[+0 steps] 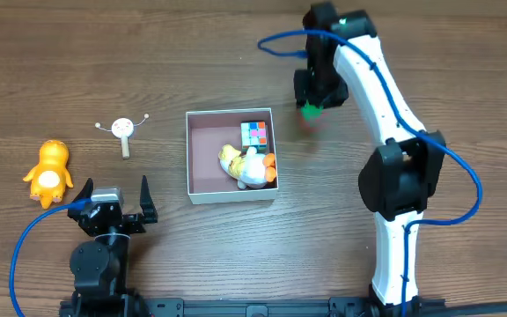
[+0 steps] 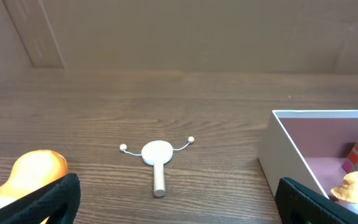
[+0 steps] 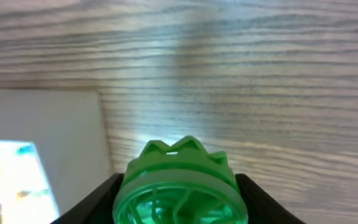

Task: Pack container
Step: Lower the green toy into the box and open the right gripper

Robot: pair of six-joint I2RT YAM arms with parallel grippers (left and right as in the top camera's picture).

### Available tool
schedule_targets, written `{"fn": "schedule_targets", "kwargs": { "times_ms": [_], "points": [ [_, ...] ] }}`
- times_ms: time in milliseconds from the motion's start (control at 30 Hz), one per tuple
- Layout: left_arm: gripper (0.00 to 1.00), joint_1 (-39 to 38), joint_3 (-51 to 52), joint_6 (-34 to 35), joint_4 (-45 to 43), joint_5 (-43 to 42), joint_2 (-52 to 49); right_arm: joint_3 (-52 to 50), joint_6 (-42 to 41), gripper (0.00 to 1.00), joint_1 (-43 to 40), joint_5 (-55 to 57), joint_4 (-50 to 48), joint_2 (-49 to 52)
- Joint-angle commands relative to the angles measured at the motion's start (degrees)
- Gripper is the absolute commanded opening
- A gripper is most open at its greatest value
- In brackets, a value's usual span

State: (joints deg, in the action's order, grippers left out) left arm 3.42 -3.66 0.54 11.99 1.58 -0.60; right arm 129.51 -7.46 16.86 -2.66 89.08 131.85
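The right tool [image 1: 311,107] is clenched on a green toothed wheel [image 3: 180,177], gripped across its rim between the black fingers [image 3: 101,200]. The container [image 1: 227,195] is found just to the left of this tool and slightly nearer the robot's base, resting on the table [image 1: 482,70]; its white wall is seen at the lower left of the right wrist view. A colour-patched cube [image 1: 254,134] and a yellow-and-white toy [image 1: 246,167] are already lodged in the side of it closest to the right tool. The left tool [image 1: 113,201] is released, its jaws spread wide, with the container ahead and to its right, a white stick toy [image 2: 157,155] directly ahead and an orange toy [image 1: 49,170] just to its left.

The container is judged to be light and thin-walled, likely to slide if nudged and to flex if pinched mid-wall. If it must be steadied, the rim near a corner should be taken, where the walls brace each other.
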Motion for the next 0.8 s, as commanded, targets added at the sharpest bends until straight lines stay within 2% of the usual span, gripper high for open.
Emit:
{"fn": "schedule_targets", "kwargs": {
  "times_ms": [0,333,767],
  "points": [
    [1.0,0.4,0.1,0.8,0.0,0.3,0.3,6.0,0.2,0.47,4.4,-0.9,2.2,-0.1],
    [1.0,0.4,0.1,0.8,0.0,0.3,0.3,6.4,4.5,0.48,19.5,-1.2,-1.7,-0.1],
    [1.0,0.4,0.1,0.8,0.0,0.3,0.3,-1.4,4.5,0.49,20.5,-2.0,-10.0,0.0]
  ]
}}
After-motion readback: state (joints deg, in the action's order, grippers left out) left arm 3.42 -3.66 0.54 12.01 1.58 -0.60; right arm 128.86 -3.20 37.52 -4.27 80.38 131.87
